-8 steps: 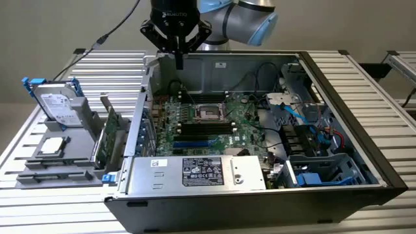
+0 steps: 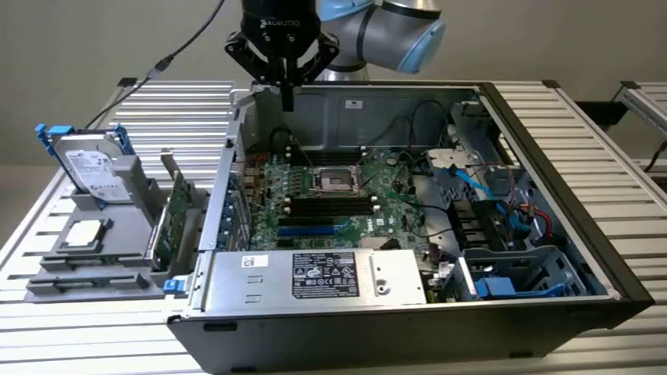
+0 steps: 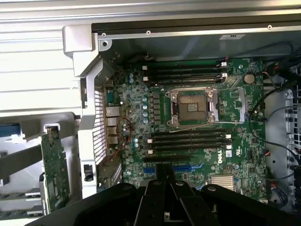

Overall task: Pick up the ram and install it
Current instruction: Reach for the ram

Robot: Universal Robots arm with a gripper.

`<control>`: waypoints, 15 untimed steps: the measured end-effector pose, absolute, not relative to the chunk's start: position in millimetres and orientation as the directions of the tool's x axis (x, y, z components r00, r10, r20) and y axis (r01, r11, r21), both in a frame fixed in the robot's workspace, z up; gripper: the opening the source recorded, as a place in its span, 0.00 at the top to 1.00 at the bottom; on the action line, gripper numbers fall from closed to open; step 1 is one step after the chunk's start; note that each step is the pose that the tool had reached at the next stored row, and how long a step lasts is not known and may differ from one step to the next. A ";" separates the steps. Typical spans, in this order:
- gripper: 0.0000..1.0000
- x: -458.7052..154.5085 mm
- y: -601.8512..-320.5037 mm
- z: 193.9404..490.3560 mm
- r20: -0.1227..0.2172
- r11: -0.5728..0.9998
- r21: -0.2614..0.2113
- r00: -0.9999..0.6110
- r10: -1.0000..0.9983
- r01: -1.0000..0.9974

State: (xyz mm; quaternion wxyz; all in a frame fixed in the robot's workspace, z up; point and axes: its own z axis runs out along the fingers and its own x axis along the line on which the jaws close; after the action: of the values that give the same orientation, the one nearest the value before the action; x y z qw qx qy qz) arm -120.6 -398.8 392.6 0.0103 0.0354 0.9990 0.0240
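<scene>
Nearest: one silver power-supply box (image 2: 312,273) lies along the near edge of the open PC case (image 2: 583,234), which sits on the slatted bench (image 2: 83,344). At the exterior view's left, just beside the case, is one gray rack (image 2: 89,281). It carries one square processor chip (image 2: 83,234), one hard drive (image 2: 92,168) upright farther back, and one thin green board on edge next to the case wall. That board is taken as the ram (image 2: 172,219), though a wider card can't be fully ruled out. It is untouched and well apart from the hand.

Inside the case: one motherboard (image 3: 197,117), one empty processor socket (image 3: 193,107), and two banks of long black slots (image 3: 188,141), about four per bank, all looking empty. Two short blue slots (image 3: 155,169) sit nearer.

Farthest: one hand (image 2: 287,105), fingers pinched together and holding nothing, hovers above the case's far-left corner.

Step judged: approach before the pick, nothing installed. A pick would call for the fingers to spread first, then square to the board's thin top edge.
</scene>
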 end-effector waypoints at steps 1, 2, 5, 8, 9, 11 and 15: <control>0.89 -120.8 -398.8 392.6 -0.019 0.996 0.049 -0.997 0.071 0.070; 0.89 -122.2 -398.8 392.7 -0.019 0.996 0.049 -0.997 0.071 0.070; 0.89 -135.6 -400.3 392.6 -0.019 0.996 0.049 -0.997 0.071 0.070; 0.89 -149.0 -402.3 392.5 -0.019 0.996 0.049 -0.997 0.071 0.070; 0.89 -153.5 -403.1 392.5 -0.019 0.996 0.049 -0.997 0.071 0.070; 0.89 -162.6 -405.1 392.4 -0.019 0.996 0.049 -0.997 0.071 0.070; 0.89 -181.0 -410.3 391.7 -0.019 0.996 0.049 -0.997 0.071 0.070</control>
State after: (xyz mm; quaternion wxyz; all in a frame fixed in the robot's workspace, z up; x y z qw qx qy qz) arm -181.0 -410.3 391.7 0.0104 0.0354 0.9990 0.0241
